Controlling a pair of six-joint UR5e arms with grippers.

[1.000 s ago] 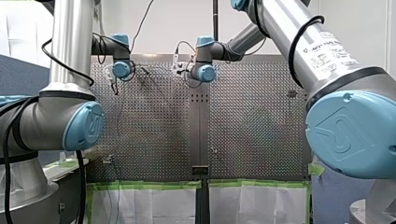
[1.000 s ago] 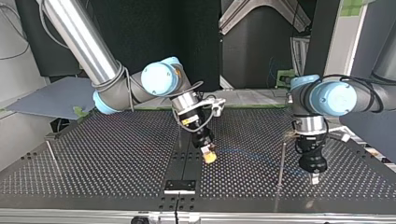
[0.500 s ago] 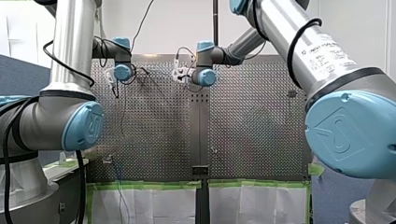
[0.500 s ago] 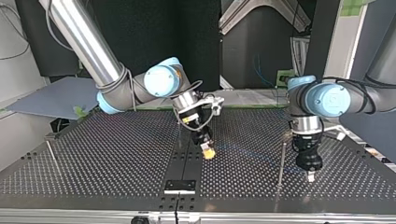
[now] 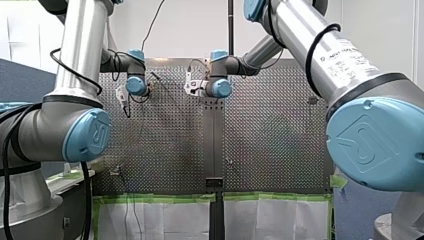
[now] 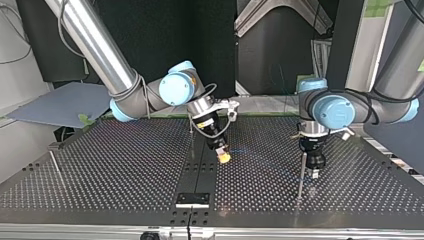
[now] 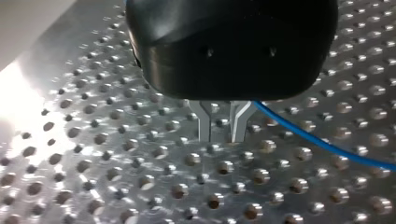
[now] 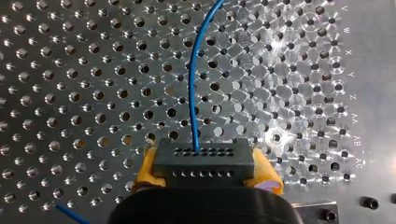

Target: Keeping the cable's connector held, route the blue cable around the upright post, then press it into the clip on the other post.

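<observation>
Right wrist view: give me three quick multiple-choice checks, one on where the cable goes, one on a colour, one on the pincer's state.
1. The cable leaves the connector:
A) ahead of my right pincer
B) back under it
C) sideways past a pad

2. The right pincer's pads are:
A) beige
B) yellow
C) black

3. The right pincer is:
A) open, holding nothing
B) shut on the cable alone
C) shut on the connector

Answers:
1 A: the blue line runs from the connector's holed face straight ahead.
2 B: yellow shows on both sides of the connector.
3 C: the pads clamp the dark block from both sides.
</observation>
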